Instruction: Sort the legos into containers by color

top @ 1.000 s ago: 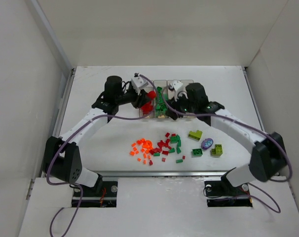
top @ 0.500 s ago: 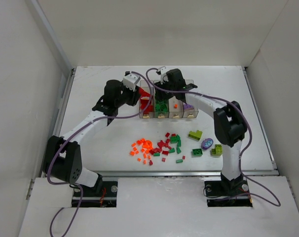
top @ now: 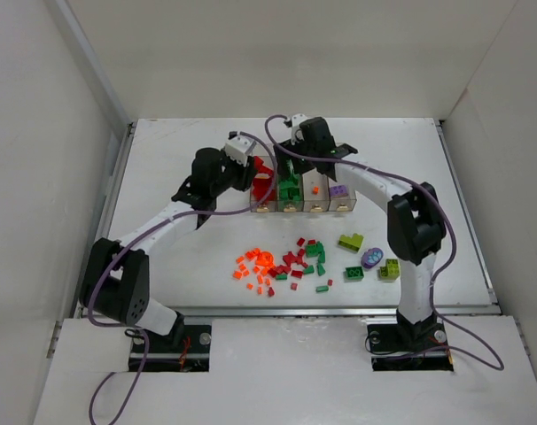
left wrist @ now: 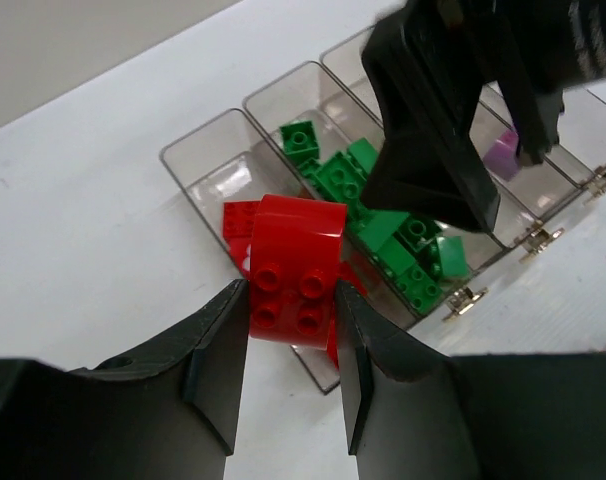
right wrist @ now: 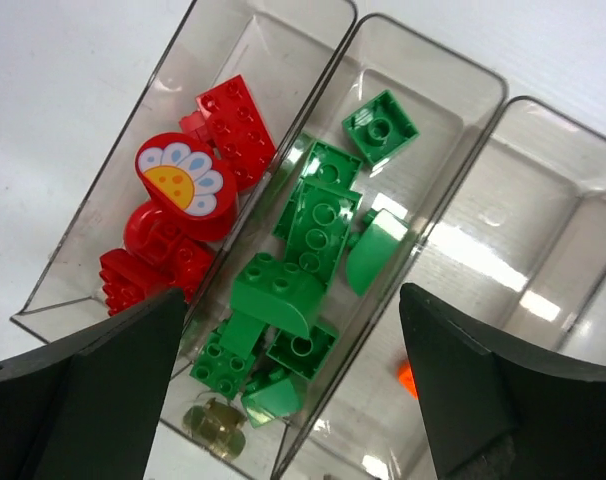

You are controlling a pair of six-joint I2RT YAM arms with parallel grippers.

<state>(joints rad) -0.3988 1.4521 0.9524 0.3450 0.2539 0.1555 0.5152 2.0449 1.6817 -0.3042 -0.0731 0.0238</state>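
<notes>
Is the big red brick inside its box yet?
Not yet. The left gripper clamps the red brick over the bin holding other red pieces.

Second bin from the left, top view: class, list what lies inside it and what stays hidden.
Only green bricks lie in the bin, several overlapping, one with a curved top. Anything beneath the pile is covered.

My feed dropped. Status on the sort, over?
Left pincer shut on red brick, over red bin. Right pincer open over green bin, close alongside. Loose legos on table.
</notes>
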